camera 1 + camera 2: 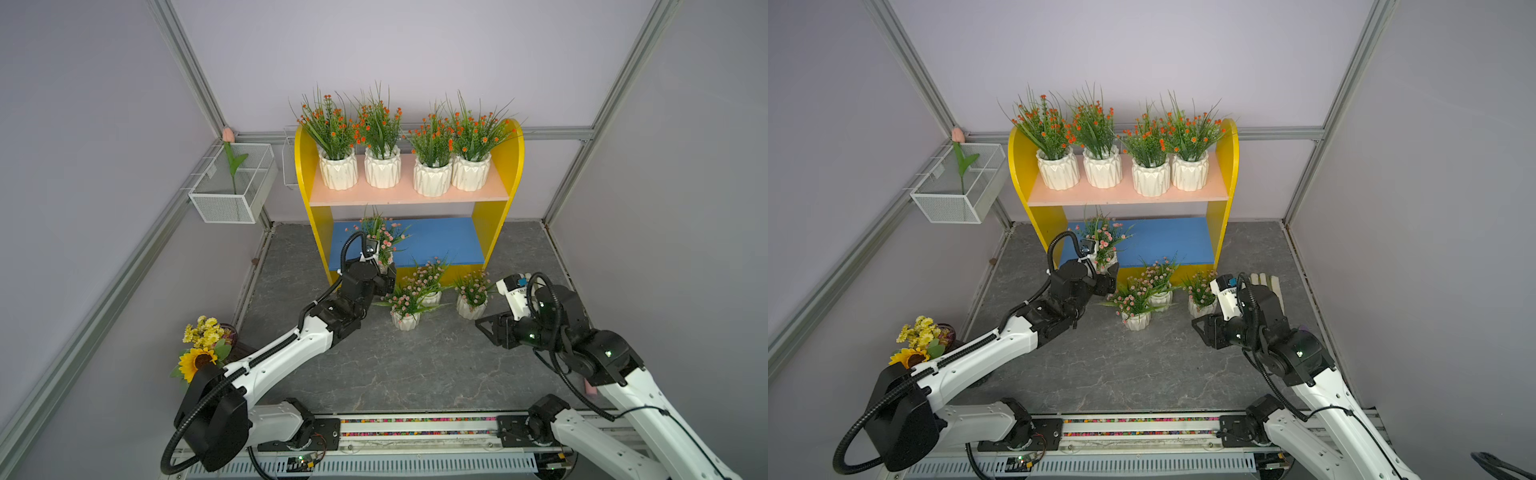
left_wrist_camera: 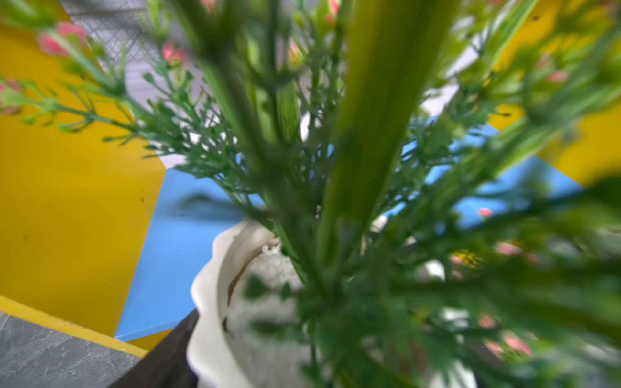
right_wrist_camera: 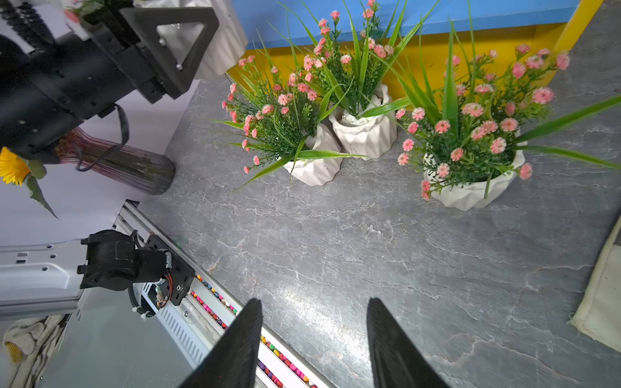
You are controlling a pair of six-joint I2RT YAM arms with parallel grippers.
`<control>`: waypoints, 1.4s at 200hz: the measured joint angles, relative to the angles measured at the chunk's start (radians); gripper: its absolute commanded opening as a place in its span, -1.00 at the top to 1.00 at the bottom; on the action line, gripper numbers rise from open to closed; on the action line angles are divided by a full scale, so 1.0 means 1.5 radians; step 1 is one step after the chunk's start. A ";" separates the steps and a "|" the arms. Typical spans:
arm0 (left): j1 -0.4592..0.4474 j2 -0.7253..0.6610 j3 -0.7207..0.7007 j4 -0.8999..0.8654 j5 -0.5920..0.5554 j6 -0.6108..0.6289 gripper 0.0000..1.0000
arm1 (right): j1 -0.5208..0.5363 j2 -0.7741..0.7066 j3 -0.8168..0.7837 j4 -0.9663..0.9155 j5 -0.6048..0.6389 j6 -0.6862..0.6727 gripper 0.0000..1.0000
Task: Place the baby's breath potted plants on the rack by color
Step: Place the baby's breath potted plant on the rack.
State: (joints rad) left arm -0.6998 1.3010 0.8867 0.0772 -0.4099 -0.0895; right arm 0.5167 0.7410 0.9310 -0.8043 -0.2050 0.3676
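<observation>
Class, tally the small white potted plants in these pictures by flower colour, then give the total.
Orange-flowered pots: 4, on the rack's upper board
Pink-flowered pots: 4, 1 in the left hand at the lower board, 3 on the table
Total: 8

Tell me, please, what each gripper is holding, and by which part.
The left gripper grips a pink-flowered pot by its sides; the right gripper holds nothing.
</observation>
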 measured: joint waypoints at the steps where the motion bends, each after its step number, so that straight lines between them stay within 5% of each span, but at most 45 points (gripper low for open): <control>1: 0.001 0.001 0.001 0.001 0.000 0.000 1.00 | 0.000 -0.001 0.000 0.000 0.000 0.000 -0.06; 81: 0.087 0.121 0.062 0.108 0.007 -0.007 1.00 | 0.000 -0.041 -0.053 0.010 0.000 0.012 -0.06; 280: 0.136 0.314 0.148 0.211 -0.179 -0.048 1.00 | 0.002 -0.080 -0.058 0.002 0.005 0.019 -0.08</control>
State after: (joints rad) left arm -0.4965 1.7721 1.1088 0.3931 -0.6777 -0.1619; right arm 0.5190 0.6216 0.8440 -0.8017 -0.1978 0.3965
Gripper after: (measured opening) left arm 0.897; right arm 0.538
